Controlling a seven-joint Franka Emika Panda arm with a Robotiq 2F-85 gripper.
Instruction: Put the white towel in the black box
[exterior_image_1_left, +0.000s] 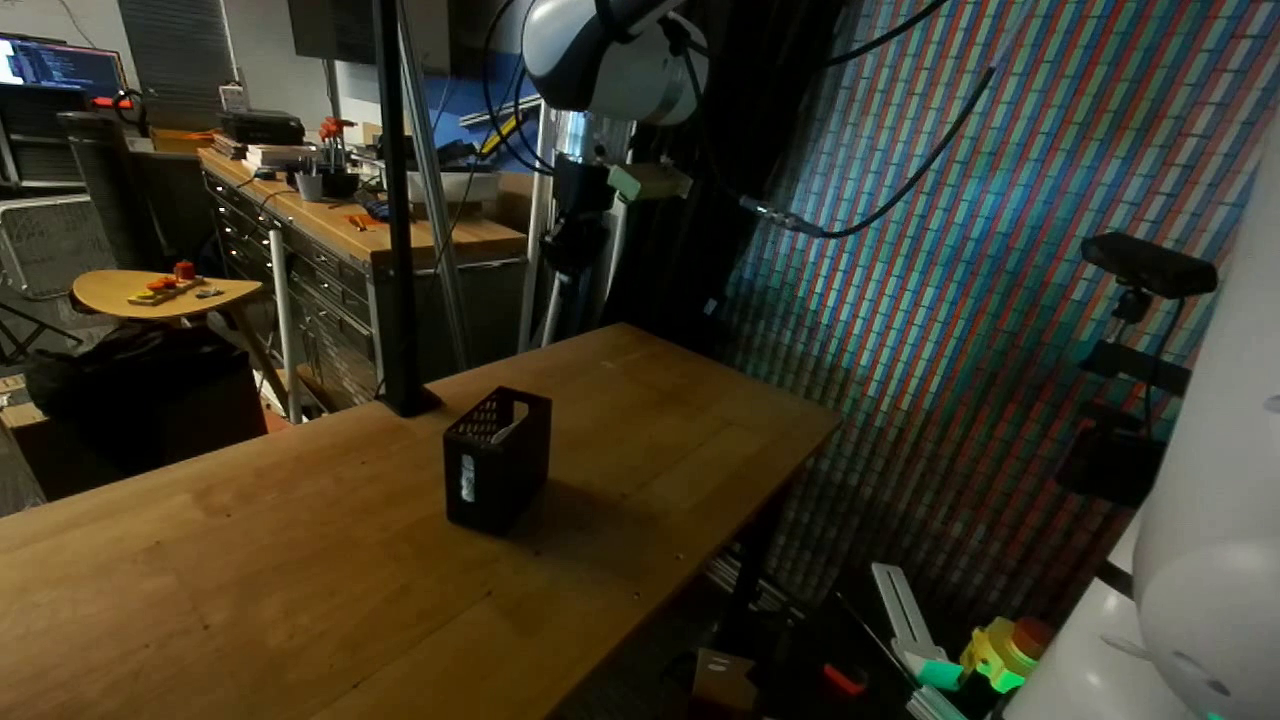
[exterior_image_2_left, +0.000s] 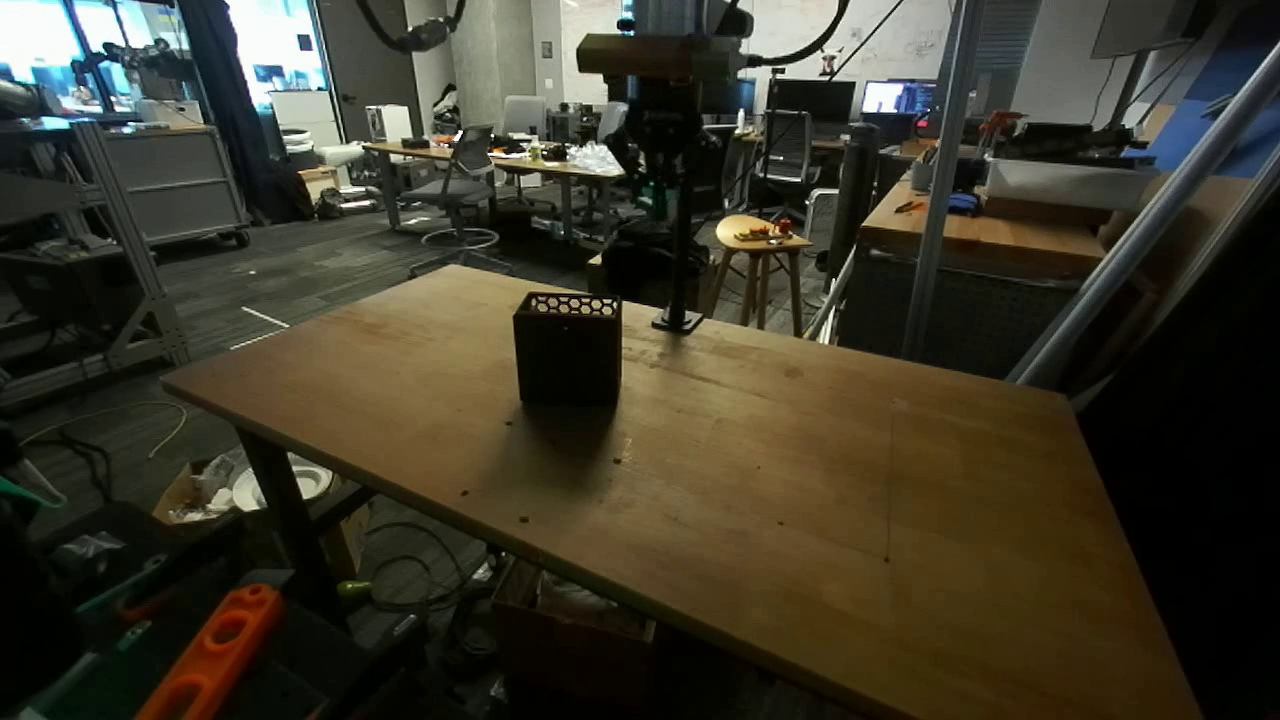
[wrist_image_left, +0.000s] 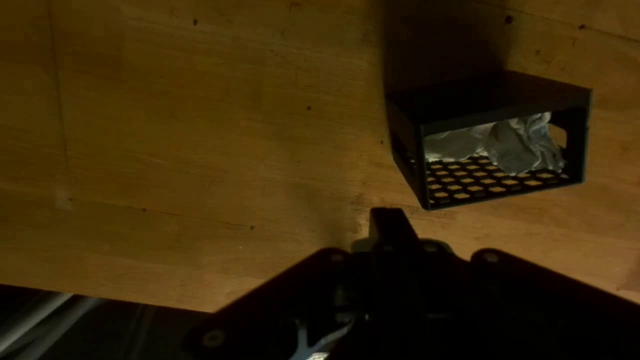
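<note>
Wrist view: the white towel (wrist_image_left: 520, 147) lies crumpled in the black box (wrist_image_left: 492, 97) on a specked wooden worktop (wrist_image_left: 200, 125); the pincer (wrist_image_left: 392, 220) hangs above, fingers together. In an exterior view, a brick-patterned backdrop (exterior_image_1_left: 900, 330) (red, green and blue) rises past the worktop's edge.

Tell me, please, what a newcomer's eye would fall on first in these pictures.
Probably the many-coloured striped backdrop beyond the wooden table in an exterior view. Next might come the black box standing upright on that table, and, in the wrist view, the crumpled white towel inside it.
</note>
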